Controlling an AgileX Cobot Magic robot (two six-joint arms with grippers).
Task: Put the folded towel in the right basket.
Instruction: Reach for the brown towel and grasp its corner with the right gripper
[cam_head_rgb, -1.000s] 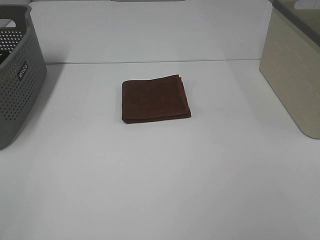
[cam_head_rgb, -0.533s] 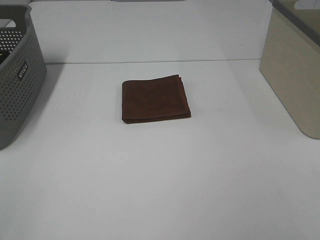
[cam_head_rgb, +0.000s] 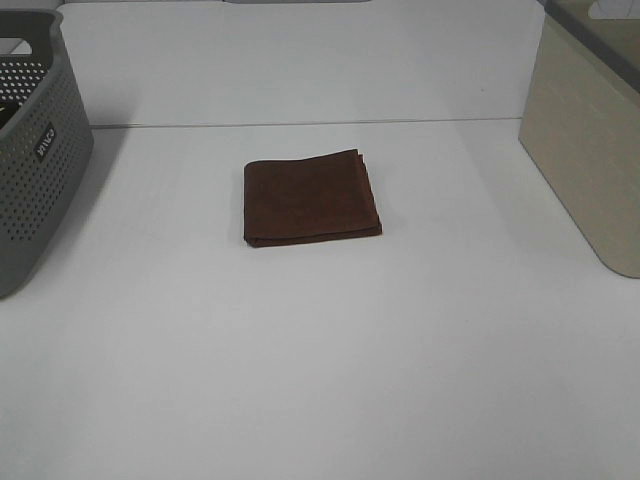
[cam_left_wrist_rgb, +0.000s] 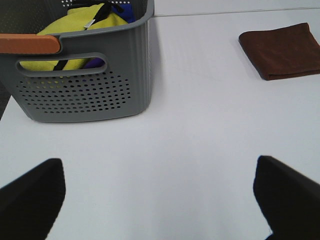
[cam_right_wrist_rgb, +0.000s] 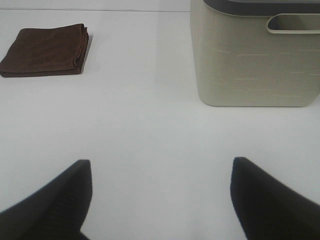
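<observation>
A folded dark brown towel (cam_head_rgb: 311, 198) lies flat on the white table, near the middle. It also shows in the left wrist view (cam_left_wrist_rgb: 281, 50) and the right wrist view (cam_right_wrist_rgb: 45, 49). The right basket (cam_head_rgb: 588, 130) is beige with a grey rim and stands at the table's right edge; it also shows in the right wrist view (cam_right_wrist_rgb: 257, 55). Neither gripper shows in the exterior high view. My left gripper (cam_left_wrist_rgb: 160, 197) is open and empty, far from the towel. My right gripper (cam_right_wrist_rgb: 161, 197) is open and empty, short of both towel and basket.
A grey perforated basket (cam_head_rgb: 35, 150) stands at the table's left edge; in the left wrist view it (cam_left_wrist_rgb: 85, 82) holds yellow and blue cloth (cam_left_wrist_rgb: 82, 25). A seam (cam_head_rgb: 300, 123) runs across the back of the table.
</observation>
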